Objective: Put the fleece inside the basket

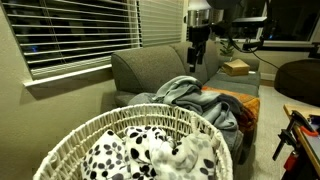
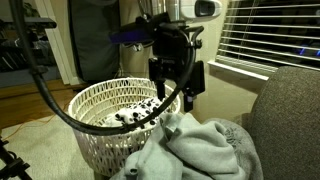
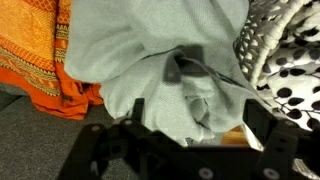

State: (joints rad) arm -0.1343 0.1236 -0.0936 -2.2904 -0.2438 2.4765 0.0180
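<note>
The surface (image 1: 150, 68), a grey sofa, carries the loose textiles. The basket (image 1: 130, 118) stands just beside the sofa's end, in reach for a short transfer. In both exterior views it already holds a white black-spotted cloth (image 1: 140, 152), so the free space inside is judged reduced.

The fleece (image 1: 180, 92) is not in the basket. It lies heaped and wrinkled on the surface, near the basket rim, touching an orange blanket (image 1: 228, 104) on its far side. Its raised folds offer a pinch point; a low grasp risks catching the blanket as well.

The hand (image 2: 176, 88) hangs directly above the fleece, pointing down, fingers (image 2: 158, 82) spread wide and nothing between them. This is judged a pre-grasp position. The wrist view confirms fleece (image 3: 160, 60) centred below the hand.
</note>
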